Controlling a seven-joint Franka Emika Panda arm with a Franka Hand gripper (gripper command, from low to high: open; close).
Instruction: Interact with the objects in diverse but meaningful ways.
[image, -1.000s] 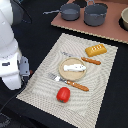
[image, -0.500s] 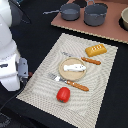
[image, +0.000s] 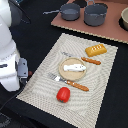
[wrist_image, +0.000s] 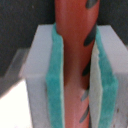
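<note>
In the wrist view my gripper is shut on an orange-red stick with dark stripes. Its teal pads press on both sides of the stick. In the exterior view the white arm stands at the exterior view's left, off the mat, and its fingers show at its lower end. On the woven mat lie a red tomato, a yellow ridged bread loaf, a knife with a reddish-brown handle and a white fish-like piece on a round plate.
An orange-handled fork lies between the plate and the tomato. Two grey pots stand on a brown board at the back. A bowl sits at the exterior view's far right.
</note>
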